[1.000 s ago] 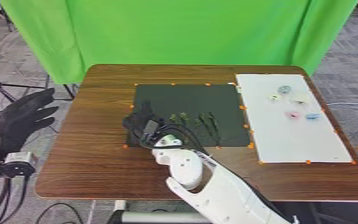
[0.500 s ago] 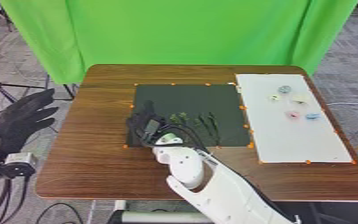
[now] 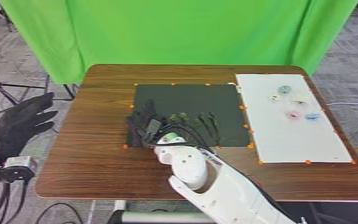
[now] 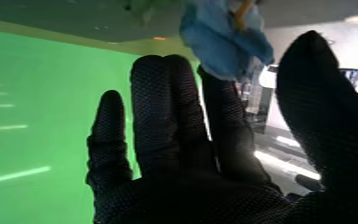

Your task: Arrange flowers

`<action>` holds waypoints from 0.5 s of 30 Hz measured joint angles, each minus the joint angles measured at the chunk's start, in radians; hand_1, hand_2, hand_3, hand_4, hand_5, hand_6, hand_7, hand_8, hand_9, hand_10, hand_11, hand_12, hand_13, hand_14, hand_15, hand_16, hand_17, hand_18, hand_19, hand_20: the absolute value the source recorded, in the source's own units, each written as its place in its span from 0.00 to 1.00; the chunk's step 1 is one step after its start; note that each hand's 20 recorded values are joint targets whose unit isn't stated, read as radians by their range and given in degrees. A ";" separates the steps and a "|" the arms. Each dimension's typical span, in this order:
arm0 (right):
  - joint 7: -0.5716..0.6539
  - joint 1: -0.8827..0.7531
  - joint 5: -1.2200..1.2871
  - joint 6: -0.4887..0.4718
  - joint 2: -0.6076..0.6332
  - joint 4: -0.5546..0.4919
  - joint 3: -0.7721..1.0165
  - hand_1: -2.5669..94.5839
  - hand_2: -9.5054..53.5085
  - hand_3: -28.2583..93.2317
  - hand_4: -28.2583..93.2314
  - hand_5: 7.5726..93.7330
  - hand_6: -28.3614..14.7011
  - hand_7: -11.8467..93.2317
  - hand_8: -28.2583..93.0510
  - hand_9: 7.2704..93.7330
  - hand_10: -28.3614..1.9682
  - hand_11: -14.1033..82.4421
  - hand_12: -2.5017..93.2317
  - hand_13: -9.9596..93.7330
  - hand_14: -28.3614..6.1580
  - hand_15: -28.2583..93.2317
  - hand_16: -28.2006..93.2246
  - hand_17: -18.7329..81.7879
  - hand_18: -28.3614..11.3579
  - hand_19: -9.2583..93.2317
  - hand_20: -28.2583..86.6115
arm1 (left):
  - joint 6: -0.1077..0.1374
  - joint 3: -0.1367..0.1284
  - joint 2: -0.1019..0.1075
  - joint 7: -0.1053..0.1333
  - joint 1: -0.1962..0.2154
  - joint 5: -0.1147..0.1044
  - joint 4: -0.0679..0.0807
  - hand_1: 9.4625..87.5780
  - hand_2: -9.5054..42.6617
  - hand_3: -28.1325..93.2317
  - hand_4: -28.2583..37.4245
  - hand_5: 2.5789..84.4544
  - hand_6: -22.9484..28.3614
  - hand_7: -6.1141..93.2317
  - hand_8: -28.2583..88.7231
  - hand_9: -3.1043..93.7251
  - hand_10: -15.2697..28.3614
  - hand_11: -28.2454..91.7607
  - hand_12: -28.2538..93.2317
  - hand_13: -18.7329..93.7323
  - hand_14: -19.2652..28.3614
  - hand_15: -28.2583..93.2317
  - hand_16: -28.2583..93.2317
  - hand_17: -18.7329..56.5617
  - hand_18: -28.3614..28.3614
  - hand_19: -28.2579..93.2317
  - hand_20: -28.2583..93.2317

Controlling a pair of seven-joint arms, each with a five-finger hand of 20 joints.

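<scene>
Over the left part of the dark mat (image 3: 189,97) is my right hand (image 3: 151,125), open, beside green stems (image 3: 213,125) lying on the mat. Several small flower heads rest on the white sheet at the right, among them a pink one (image 3: 293,115) and a blue one (image 3: 312,116). The right wrist view has my right hand (image 4: 171,130) with straight fingers and the thumb spread away. A blue flower (image 4: 220,42) is close to its fingertips there; whether they touch, I cannot tell. My left hand (image 3: 17,122) is off the table's left side, fingers straight.
The brown table (image 3: 91,165) carries the dark mat and, to its right, the white sheet (image 3: 295,142), both edged with orange marks. A green curtain (image 3: 184,35) hangs behind the table. The right forearm crosses the table's front edge.
My right hand has shifted slightly, and its fingers look more spread. My left hand has sunk a little. The stems and the flowers on the sheet have stayed put.
</scene>
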 measured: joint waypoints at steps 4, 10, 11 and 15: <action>0.000 -0.010 0.023 0.000 0.001 -0.031 0.014 0.26 0.00 0.92 0.00 0.31 0.56 0.39 0.11 0.35 0.47 0.40 0.29 0.45 0.49 0.81 0.40 0.22 0.22 0.69 0.62 | 0.000 -0.001 0.000 0.000 0.001 0.000 0.000 0.17 0.09 0.81 0.00 0.25 0.47 0.28 0.15 0.22 0.55 0.36 0.39 0.30 0.65 0.42 0.26 0.13 0.83 0.56 0.29; 0.014 -0.032 0.187 -0.032 0.016 -0.154 0.079 0.23 0.00 0.91 0.00 0.30 0.55 0.37 0.13 0.34 0.45 0.38 0.29 0.44 0.48 0.77 0.39 0.21 0.21 0.68 0.62 | 0.001 -0.013 -0.012 0.003 0.018 0.001 -0.009 0.17 0.09 0.81 0.00 0.25 0.47 0.28 0.15 0.22 0.55 0.36 0.39 0.30 0.65 0.42 0.26 0.13 0.83 0.56 0.29; 0.017 -0.035 0.236 -0.040 0.021 -0.182 0.098 0.24 0.00 0.92 0.00 0.30 0.56 0.37 0.13 0.34 0.45 0.37 0.29 0.44 0.49 0.76 0.38 0.21 0.21 0.68 0.62 | 0.001 -0.014 -0.015 0.005 0.022 0.001 -0.011 0.17 0.09 0.81 0.00 0.25 0.47 0.28 0.15 0.22 0.55 0.36 0.39 0.30 0.65 0.42 0.26 0.13 0.83 0.56 0.29; 0.032 -0.034 0.345 -0.015 0.052 -0.265 0.173 0.26 0.00 0.92 0.00 0.29 0.56 0.37 0.13 0.32 0.45 0.36 0.30 0.41 0.51 0.71 0.37 0.20 0.21 0.66 0.61 | 0.002 -0.015 -0.034 0.013 0.032 0.007 -0.016 0.17 0.09 0.81 0.00 0.25 0.47 0.28 0.15 0.22 0.55 0.36 0.39 0.30 0.65 0.42 0.26 0.13 0.83 0.56 0.29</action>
